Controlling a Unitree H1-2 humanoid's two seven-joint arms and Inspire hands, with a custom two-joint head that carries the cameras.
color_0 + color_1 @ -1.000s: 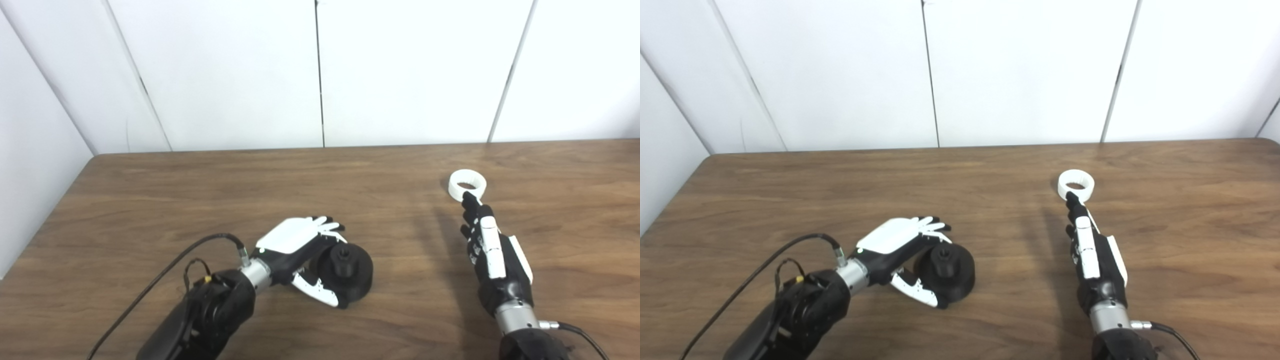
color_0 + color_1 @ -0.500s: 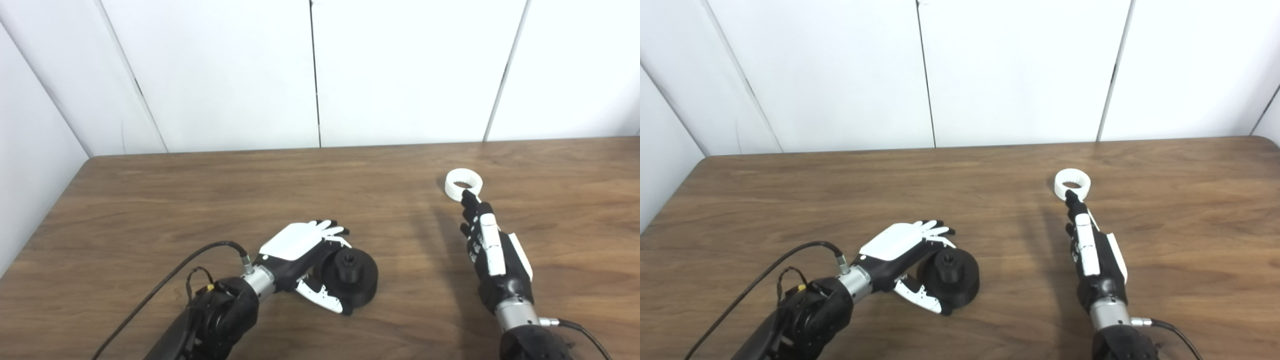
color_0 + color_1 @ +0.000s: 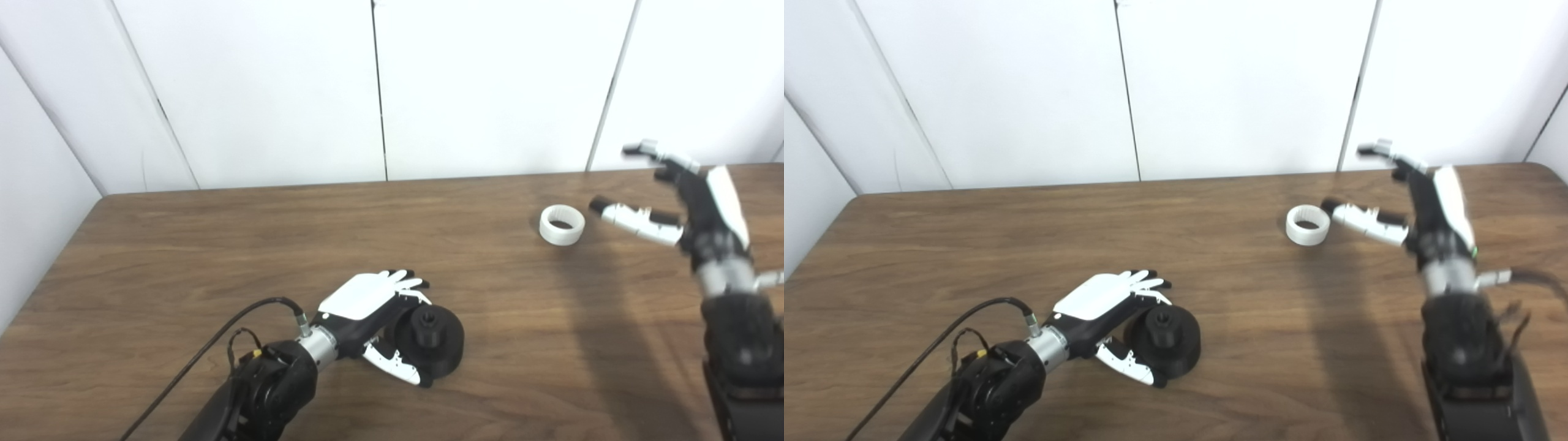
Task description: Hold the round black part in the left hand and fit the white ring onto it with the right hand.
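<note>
The round black part (image 3: 429, 334) lies on the wooden table (image 3: 245, 245) at the front centre, with a short hub on its upper face. My left hand (image 3: 367, 303) lies against its left side, fingers stretched over its far edge and thumb (image 3: 395, 367) along its near edge, not closed on it. The white ring (image 3: 561, 225) lies flat on the table at the right rear. My right hand (image 3: 692, 202) is raised above the table just right of the ring, mostly open, thumb (image 3: 637, 218) pointing at the ring without touching it.
White wall panels (image 3: 490, 86) stand right behind the table's far edge. A black cable (image 3: 202, 349) runs from my left wrist down to the bottom edge. The table's left edge shows at the far left.
My right hand has lifted off the table, swung to the right of the ring and closed its fingers a little. The ring stays put; my left hand has moved slightly right with the black part. The camera has shifted slightly.
</note>
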